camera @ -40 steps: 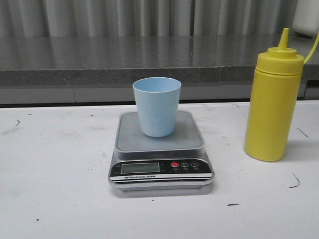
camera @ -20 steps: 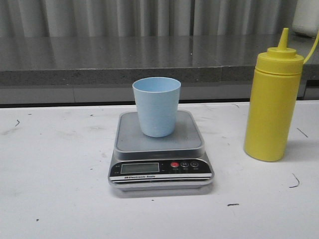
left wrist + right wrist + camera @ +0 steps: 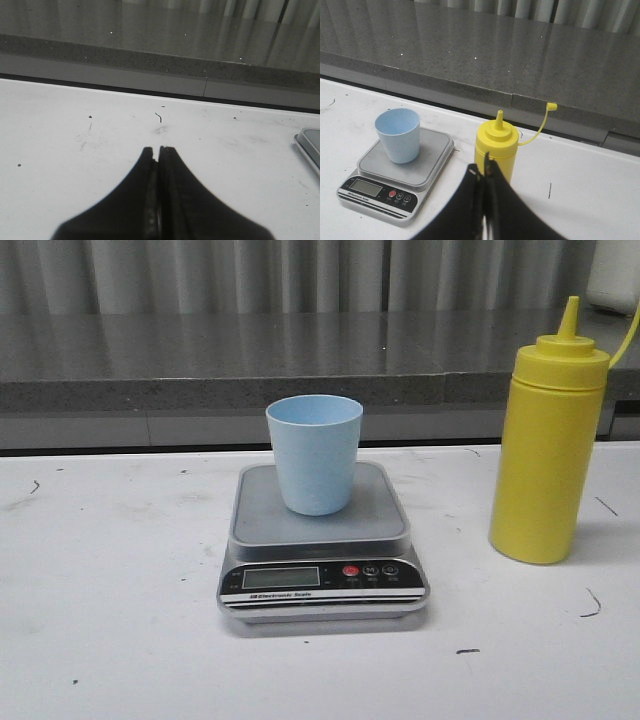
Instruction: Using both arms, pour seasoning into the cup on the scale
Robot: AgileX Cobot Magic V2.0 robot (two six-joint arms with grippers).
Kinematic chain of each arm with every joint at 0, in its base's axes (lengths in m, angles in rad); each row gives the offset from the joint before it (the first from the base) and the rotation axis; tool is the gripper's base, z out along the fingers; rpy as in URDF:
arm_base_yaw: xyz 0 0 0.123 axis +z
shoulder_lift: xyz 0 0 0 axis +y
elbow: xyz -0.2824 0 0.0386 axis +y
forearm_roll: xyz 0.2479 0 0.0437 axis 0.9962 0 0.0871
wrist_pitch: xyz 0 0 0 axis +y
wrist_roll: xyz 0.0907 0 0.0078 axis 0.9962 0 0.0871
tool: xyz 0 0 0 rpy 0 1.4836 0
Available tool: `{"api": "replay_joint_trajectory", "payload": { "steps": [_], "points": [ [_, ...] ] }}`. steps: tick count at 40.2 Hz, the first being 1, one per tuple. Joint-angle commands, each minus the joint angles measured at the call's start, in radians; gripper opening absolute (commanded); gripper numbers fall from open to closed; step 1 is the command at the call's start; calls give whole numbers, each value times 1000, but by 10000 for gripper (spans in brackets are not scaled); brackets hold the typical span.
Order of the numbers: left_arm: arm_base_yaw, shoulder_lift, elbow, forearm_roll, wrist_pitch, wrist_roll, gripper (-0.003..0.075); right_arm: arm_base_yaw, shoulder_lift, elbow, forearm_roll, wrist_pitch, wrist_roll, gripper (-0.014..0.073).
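Nothing has shifted over the last second: the light blue cup (image 3: 314, 453) stands upright on the electronic scale (image 3: 322, 538), the yellow squeeze bottle (image 3: 548, 440) upright to the scale's right (cap off, dangling). Both grippers, left (image 3: 158, 151) and right (image 3: 486, 165), are pressed together, empty; the right hangs on the near side of the bottle.

**A:** Does the front view differ from a second ago?

**B:** Barely. The blue cup (image 3: 314, 453), ahead and to the left of the right end effector (image 3: 485, 167), seems a hair further left on the scale (image 3: 322, 540). The shift is too slight for me to be sure of it.

**A:** And from half a second ago?

**B:** I can make out no change at all on the tabletop (image 3: 110, 620).
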Motion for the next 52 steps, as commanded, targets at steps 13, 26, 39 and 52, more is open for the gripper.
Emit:
{"api": "replay_joint_trajectory", "payload": {
  "steps": [13, 26, 39, 52],
  "points": [
    [1, -17, 24, -9, -85, -8, -20, -63, -49, 154, -6, -366, -7, -71],
    [1, -17, 24, -9, -85, -8, -20, -240, -250, 471, -84, -439, 42, -71],
    [1, -14, 24, -9, -85, -8, -20, -235, -353, 633, -112, -388, 83, -71],
    [1, -15, 24, -9, -85, -8, -20, -234, -353, 632, -112, -386, 83, -71]
  ]
}}
